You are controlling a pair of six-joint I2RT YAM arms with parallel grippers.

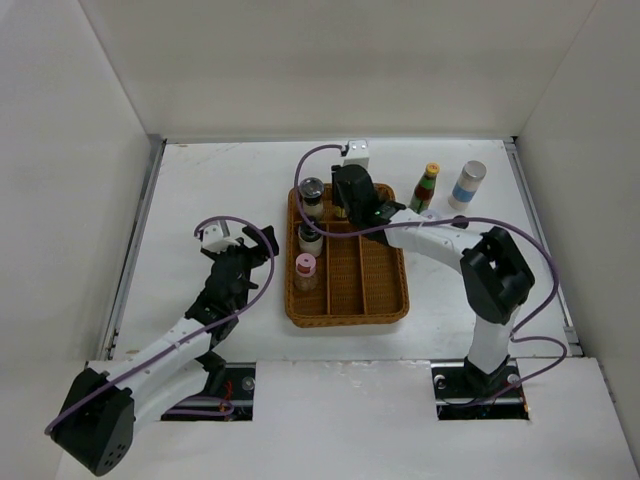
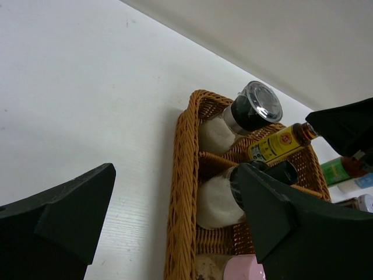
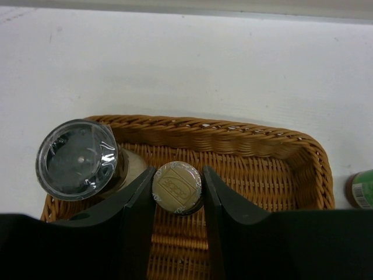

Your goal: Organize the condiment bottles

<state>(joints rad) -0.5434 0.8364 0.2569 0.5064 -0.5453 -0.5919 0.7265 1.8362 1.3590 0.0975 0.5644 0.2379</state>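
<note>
White table, tan-capped bottle upright in right gripper

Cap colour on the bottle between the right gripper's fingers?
Tan cap; clearest in right wrist view.

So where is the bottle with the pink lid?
In the top view, the pink-lidded bottle stands in the wicker tray's left column, at the near end, right beside the black-capped jar.

Bright, even overhead light floods the white desk, leaving only faint, soft shadows; glare glints on the silver-capped jar, and both wrist views soften at their near edges.
</note>
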